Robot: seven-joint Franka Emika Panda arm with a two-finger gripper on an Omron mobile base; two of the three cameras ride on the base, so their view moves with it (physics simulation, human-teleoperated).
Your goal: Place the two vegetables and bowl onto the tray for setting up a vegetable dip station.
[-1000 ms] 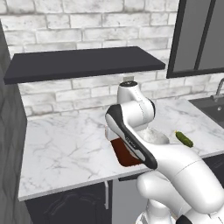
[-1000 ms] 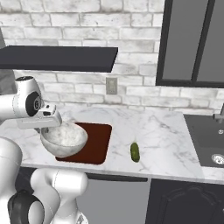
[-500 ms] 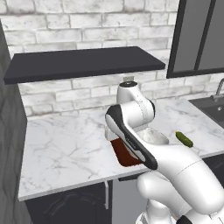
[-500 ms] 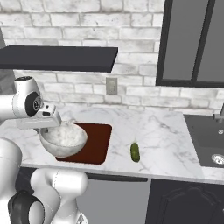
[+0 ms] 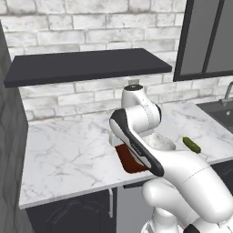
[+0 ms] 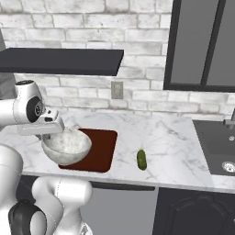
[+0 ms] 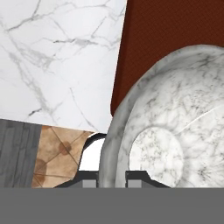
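Two dark fingers of our gripper are clamped on the rim of the round, deep, marble-grey bowl, one inside the wall and one outside. We carry it lifted above the near left end of the flat dark red-brown rectangular tray. Right of the tray, apart from it, the small bumpy dark-green cucumber lies on the white marble counter.

One marble bowl, one red-brown tray, one green cucumber
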